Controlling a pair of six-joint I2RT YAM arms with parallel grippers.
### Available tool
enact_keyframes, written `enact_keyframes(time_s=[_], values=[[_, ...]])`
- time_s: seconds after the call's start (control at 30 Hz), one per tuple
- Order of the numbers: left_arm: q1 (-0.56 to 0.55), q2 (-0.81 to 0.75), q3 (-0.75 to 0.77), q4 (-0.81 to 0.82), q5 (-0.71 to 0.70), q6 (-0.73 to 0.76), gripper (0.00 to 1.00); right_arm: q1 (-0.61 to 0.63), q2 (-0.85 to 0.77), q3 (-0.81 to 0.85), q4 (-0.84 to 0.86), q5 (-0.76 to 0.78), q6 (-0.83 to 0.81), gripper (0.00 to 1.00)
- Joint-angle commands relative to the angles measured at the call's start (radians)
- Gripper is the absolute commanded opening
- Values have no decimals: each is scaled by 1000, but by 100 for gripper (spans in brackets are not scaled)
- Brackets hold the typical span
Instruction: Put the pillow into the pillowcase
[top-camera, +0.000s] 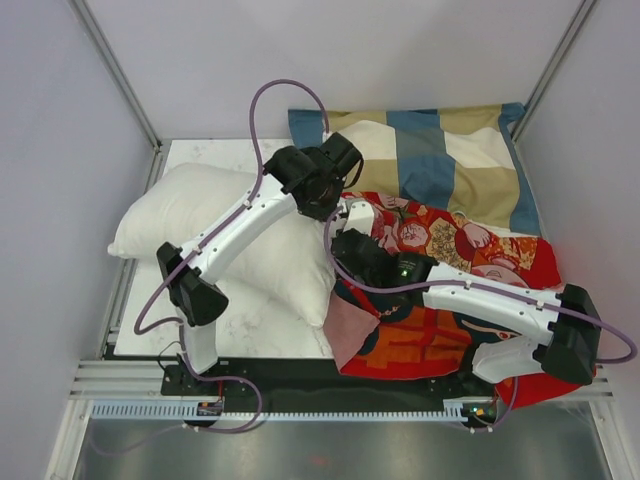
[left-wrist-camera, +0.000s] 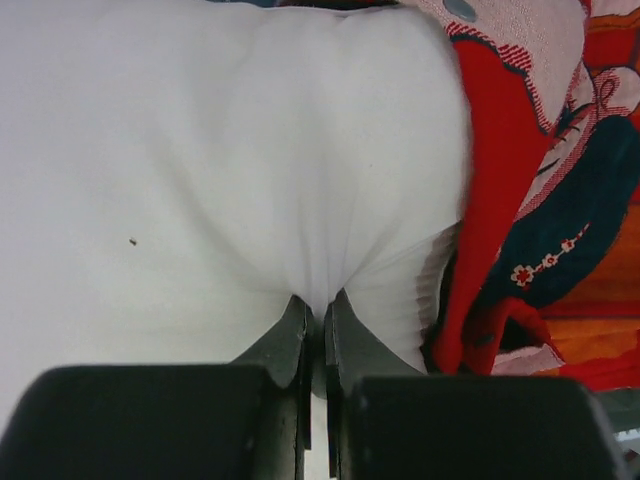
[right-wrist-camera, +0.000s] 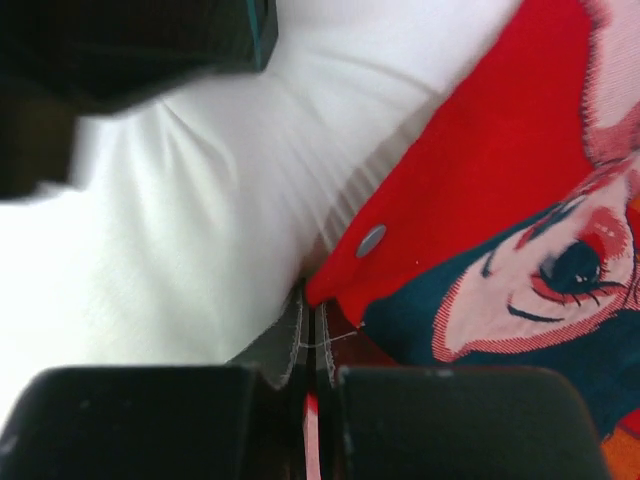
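Observation:
The plump white pillow (top-camera: 205, 225) lies on the left of the table, its right end at the red printed pillowcase (top-camera: 450, 250). My left gripper (top-camera: 345, 215) is shut on a pinch of the pillow's fabric (left-wrist-camera: 250, 170) by the case's red edge (left-wrist-camera: 495, 170). My right gripper (top-camera: 352, 265) is shut on the pillowcase's edge (right-wrist-camera: 480, 200) near a grey snap button (right-wrist-camera: 371, 240), pressed against the pillow (right-wrist-camera: 200, 220). A dull pink flap (top-camera: 350, 330) of the case hangs below it.
A blue, tan and cream checked cloth (top-camera: 440, 155) lies at the back right, partly under the pillowcase. Grey walls close in the left, back and right. The white tabletop (top-camera: 255, 325) shows in front of the pillow.

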Motion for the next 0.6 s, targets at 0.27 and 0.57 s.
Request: enact_keyframes(time_s=[0.27, 0.57], values=[[47, -133, -400, 387, 40, -37, 2, 33, -164, -203, 17, -73, 5, 36], [105, -111, -334, 382, 160, 28, 2, 119, -138, -355, 185, -133, -155, 47]])
